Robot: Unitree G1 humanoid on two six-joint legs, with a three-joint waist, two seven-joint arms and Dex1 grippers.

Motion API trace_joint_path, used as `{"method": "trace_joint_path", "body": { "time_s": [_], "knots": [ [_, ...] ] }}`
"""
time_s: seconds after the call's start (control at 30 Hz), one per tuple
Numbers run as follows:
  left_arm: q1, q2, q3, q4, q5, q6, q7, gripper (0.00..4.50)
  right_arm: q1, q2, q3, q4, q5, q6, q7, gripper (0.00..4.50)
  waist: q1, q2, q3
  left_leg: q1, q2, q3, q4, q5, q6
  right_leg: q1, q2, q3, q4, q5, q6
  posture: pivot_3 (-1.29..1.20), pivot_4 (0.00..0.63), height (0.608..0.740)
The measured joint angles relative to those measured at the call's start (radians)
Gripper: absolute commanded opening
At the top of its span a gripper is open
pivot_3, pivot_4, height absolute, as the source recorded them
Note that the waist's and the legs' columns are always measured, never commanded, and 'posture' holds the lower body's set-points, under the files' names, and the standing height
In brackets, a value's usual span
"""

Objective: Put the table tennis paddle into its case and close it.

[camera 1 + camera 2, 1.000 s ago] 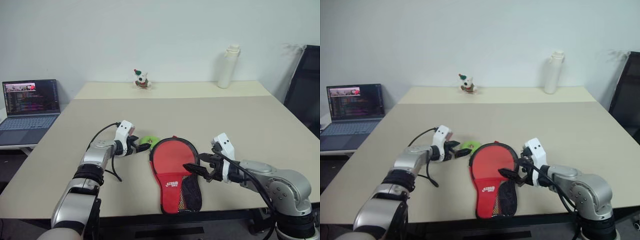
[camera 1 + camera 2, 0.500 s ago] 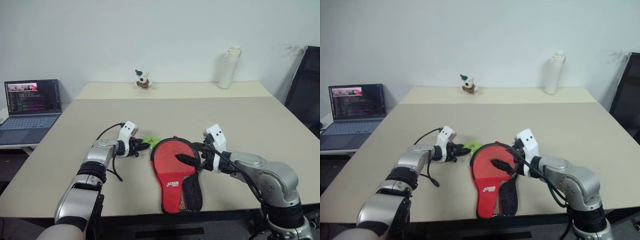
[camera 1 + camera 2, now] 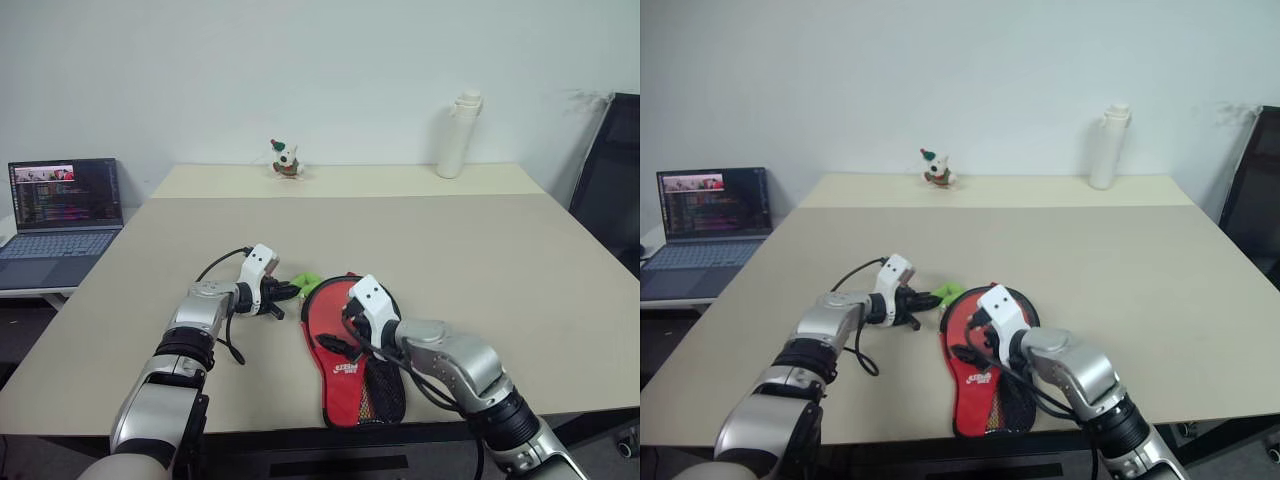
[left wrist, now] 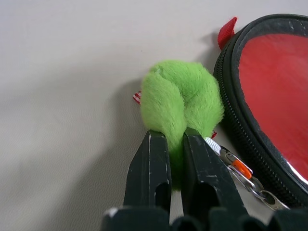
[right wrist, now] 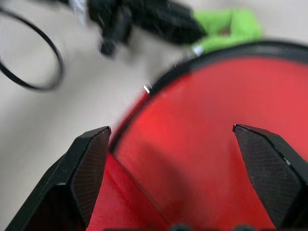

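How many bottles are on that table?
1. The white bottle stands upright at the table's far edge, toward the robot's right; none other is visible, though the arms could hide small things.

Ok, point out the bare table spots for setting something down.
Bare: the table between the case and the bottle, and left of the left end effector. Crowded: near edge, where the right end effector hangs over the paddle.

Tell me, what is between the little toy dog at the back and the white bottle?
Nothing: between the small white toy dog and the tall white bottle, the beige table is bare, in both eye views.
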Motion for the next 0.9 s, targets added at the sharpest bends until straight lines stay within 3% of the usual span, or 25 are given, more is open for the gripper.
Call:
{"method": "trace_joint_path", "body": {
  "time_s": [0.63, 0.9],
  "knots": [
    [-0.262, -0.091, 0.008, 0.359, 0.106, -0.173, 0.245, 0.01, 0.072, 0.035, -0.016, -0.007, -0.074, -0.042, 0.006, 4.5, 0.001, -0.011, -0.007, 0.0, 0.0, 0.0, 0.001, 0.0, 0.0, 0.001, 0.0, -0.001, 0.001, -0.001, 0.001, 0.0, 0.15, 0.74],
    [-0.36, -0.162, -0.049, 0.469, 0.232, -0.268, 0.373, 0.01, 0.094, 0.056, -0.022, 0.003, -0.095, -0.05, 0.02, 4.5, 0.002, -0.013, -0.009, 0.001, -0.001, 0.0, 0.001, 0.0, 0.0, 0.002, 0.0, -0.002, 0.001, -0.001, 0.002, 0.0, 0.15, 0.74]
  ]
}}
